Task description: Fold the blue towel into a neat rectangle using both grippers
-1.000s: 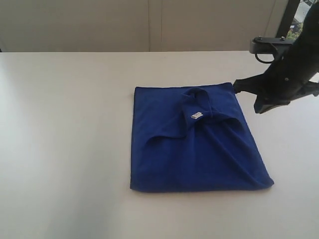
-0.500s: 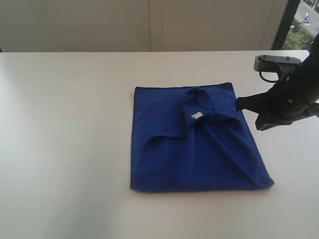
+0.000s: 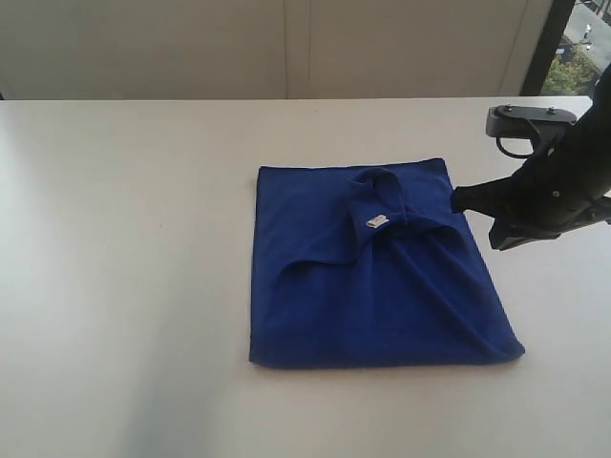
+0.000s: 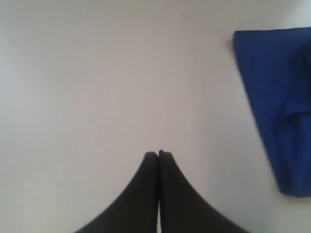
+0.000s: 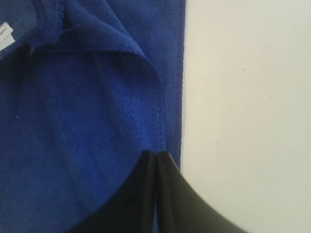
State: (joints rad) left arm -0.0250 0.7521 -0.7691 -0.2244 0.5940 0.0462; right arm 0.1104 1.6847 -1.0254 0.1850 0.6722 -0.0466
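Observation:
The blue towel [image 3: 372, 277] lies flat on the white table [image 3: 124, 286], folded to a rough square. A corner is turned over near its far middle and shows a small white tag [image 3: 377, 221]. My right gripper [image 3: 457, 198] is shut, its tip at the towel's far right edge. In the right wrist view the shut gripper [image 5: 156, 154] hovers over the towel [image 5: 87, 121] hem with nothing seen between the fingers. My left gripper [image 4: 158, 153] is shut and empty over bare table, well apart from the towel [image 4: 277, 97]. The left arm does not show in the exterior view.
A pale wall [image 3: 286, 48] runs behind the table's far edge. A dark window frame [image 3: 549, 43] stands at the back right. The right arm's black body [image 3: 558, 181] hangs over the table's right side.
The right arm drew slightly down from the towel's far right corner, then held still. The towel has not moved.

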